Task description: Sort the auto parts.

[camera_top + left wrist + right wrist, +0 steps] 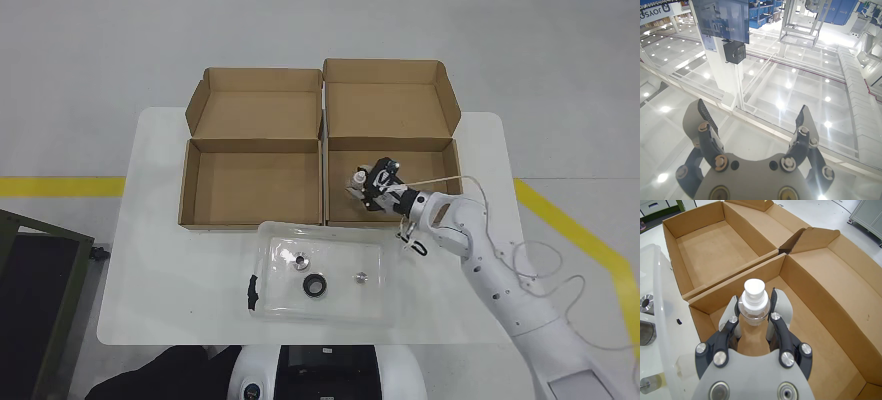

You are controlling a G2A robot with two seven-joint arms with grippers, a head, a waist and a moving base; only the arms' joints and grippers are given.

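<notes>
We are letting go of a small clear spray bottle [754,298] in the right tool [754,306], white cap pointing away, inside the walls of the right cardboard box [440,165] at centre right of the top view, probably so it is landing on the floor, not the rim. The left cardboard box [250,185] is touching it. In the clear plastic bin [275,300] at lower centre on the tabletop [150,250], a steel bushing [300,262], a black ring [316,286] and a small stud [362,276] are waiting. The left tool [752,105] is gaping wide, gripping nothing

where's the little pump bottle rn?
Right wrist view: pump bottle being let go by the right tool, over the floor of the right cardboard box, close to the wall next to the left cardboard box. The clear tray lies just toward the robot.
</notes>
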